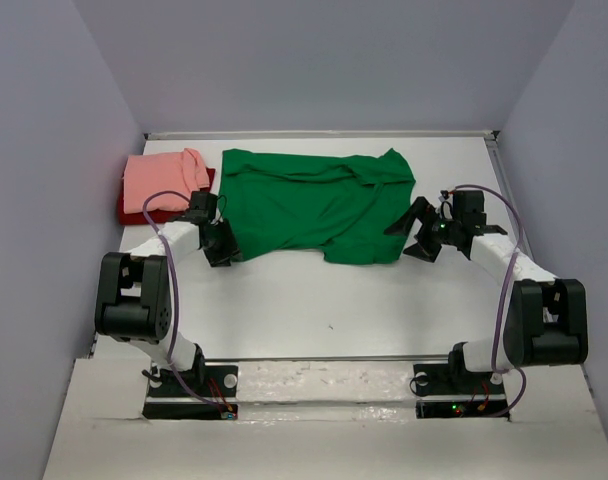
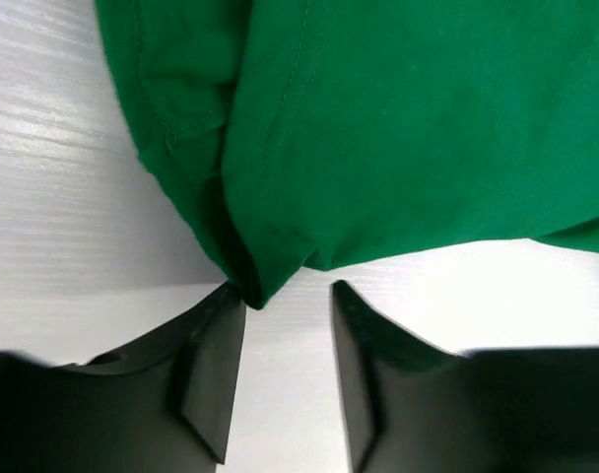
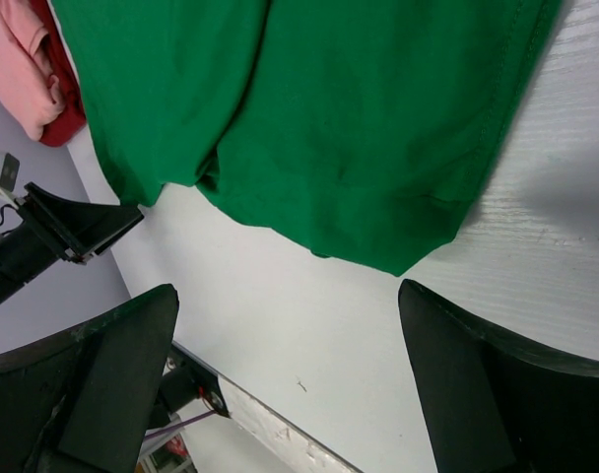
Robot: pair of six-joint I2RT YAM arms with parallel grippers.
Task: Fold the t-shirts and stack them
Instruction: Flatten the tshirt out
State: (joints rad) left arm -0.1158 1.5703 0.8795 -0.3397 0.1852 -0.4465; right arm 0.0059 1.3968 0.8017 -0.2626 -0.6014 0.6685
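Left gripper (image 2: 285, 292) is hovering, black jaws narrowly parted and empty, at a corner of the bright green cloth t-shirt (image 1: 309, 205) — spread mid-frame on the white desk (image 1: 314, 300). Right gripper (image 3: 288, 291) is gaping, jaws wide and empty. Salmon pink t-shirt (image 1: 164, 178) is lying atop the dark red t-shirt (image 1: 134, 212), upper left.

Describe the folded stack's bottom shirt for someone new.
At the white table's far left corner, beside the spread bright green cloth t-shirt, sits a folded stack. The dark red cloth t-shirt is its bottom layer, peeking from under the salmon pink one.
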